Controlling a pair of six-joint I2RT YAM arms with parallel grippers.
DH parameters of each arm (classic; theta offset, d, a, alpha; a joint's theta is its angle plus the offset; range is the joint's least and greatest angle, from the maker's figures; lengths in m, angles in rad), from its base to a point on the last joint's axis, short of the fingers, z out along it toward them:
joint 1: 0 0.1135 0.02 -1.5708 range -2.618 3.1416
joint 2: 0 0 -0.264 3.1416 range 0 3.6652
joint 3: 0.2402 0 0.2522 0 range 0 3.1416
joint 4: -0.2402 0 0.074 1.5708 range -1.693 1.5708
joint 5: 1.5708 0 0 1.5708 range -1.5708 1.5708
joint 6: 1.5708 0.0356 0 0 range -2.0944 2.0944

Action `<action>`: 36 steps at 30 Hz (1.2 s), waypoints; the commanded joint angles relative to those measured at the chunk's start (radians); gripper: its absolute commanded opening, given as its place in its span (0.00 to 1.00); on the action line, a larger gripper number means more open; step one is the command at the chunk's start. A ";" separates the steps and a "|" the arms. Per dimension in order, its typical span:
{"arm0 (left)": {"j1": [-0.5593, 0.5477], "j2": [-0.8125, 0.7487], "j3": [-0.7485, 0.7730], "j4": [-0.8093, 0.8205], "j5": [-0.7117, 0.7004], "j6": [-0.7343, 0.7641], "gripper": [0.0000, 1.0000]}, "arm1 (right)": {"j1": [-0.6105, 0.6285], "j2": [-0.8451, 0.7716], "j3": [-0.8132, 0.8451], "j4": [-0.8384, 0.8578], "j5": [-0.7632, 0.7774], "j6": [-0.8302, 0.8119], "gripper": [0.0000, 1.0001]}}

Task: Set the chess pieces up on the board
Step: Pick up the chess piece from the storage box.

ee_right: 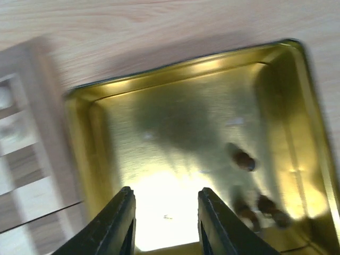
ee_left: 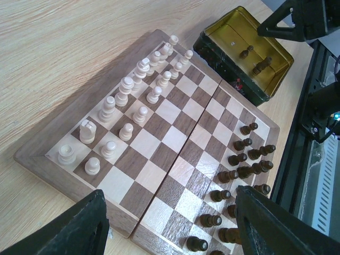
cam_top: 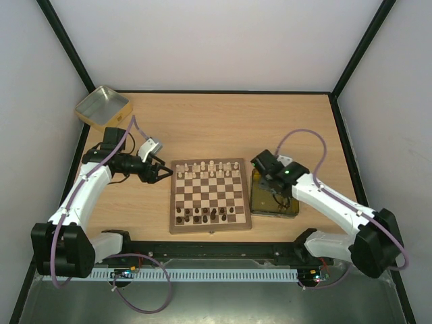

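The wooden chessboard [cam_top: 210,195] lies at the centre of the table [cam_top: 223,121], just beyond the arm bases. In the top view, pale cream chess pieces [cam_top: 206,166] stand in two rows along its 12 o'clock edge, and dark brown chess pieces [cam_top: 206,214] are gathered along its 6 o'clock edge, less evenly lined up.

The left gripper [cam_top: 166,173] sits at about 10 o'clock from the board, just beside that corner and pointing towards it. Its fingers [ee_left: 79,228] are spread wide with nothing between them.

A gold tin [cam_top: 287,208] lies at 3 o'clock from the board, right beside its edge. The right gripper [ee_right: 166,220] hangs over this tin with its jaws parted and empty. In the right wrist view a few dark pieces [ee_right: 244,159] lie loose on the tin's floor at about 4 o'clock from the fingertips; they are blurred.

A second, paler tin [cam_top: 102,106] stands at the table's 10 o'clock corner, well apart from the board.
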 commanded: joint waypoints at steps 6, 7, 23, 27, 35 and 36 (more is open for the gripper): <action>-0.010 -0.003 -0.009 -0.004 0.012 0.006 0.66 | -0.228 -0.057 -0.168 0.018 -0.117 -0.046 0.32; -0.010 -0.003 -0.009 -0.004 0.012 0.005 0.66 | -0.244 -0.055 -0.177 0.028 -0.135 -0.052 0.32; -0.030 0.012 -0.006 -0.009 0.016 0.009 0.66 | -0.362 0.020 -0.208 0.102 -0.195 -0.093 0.29; -0.030 0.005 -0.007 -0.010 0.018 0.013 0.66 | -0.368 0.052 -0.217 0.127 -0.197 -0.086 0.23; -0.032 -0.001 -0.006 -0.018 0.026 0.024 0.66 | -0.398 0.080 -0.220 0.142 -0.189 -0.087 0.20; -0.032 -0.002 -0.006 -0.019 0.027 0.025 0.66 | -0.401 0.081 -0.220 0.143 -0.189 -0.089 0.19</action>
